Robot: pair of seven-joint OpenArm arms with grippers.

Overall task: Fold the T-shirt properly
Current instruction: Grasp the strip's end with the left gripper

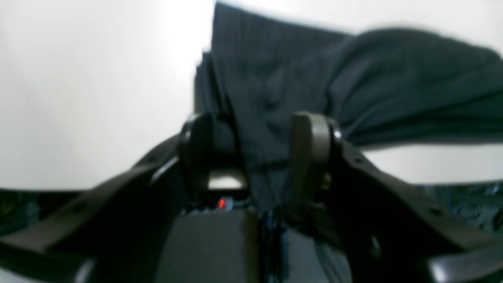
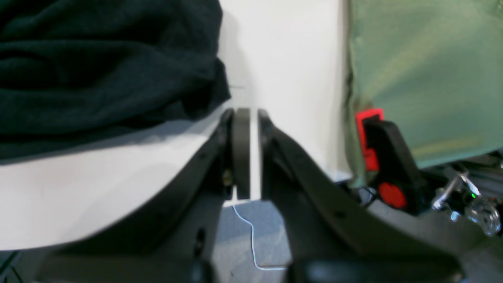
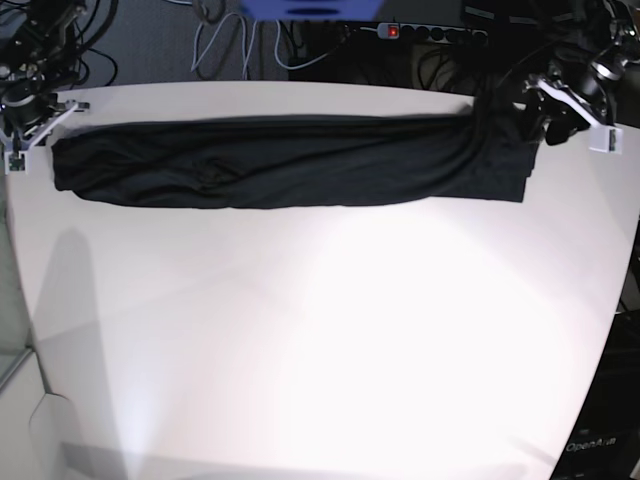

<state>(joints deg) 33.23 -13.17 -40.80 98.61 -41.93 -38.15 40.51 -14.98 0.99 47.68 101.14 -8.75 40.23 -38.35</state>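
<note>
At the left of the base view, the right gripper [image 3: 22, 140] hangs just beside the end of the T-shirt [image 3: 290, 160]; its jaws are pressed together on nothing. The black shirt lies as a long narrow band along the far edge of the white table [image 3: 320, 350]. At the right, the left gripper [image 1: 251, 153] has its jaws spread, with cloth lying between them. I judge a lengthwise fold is done; next comes bringing one end over to the other.
</note>
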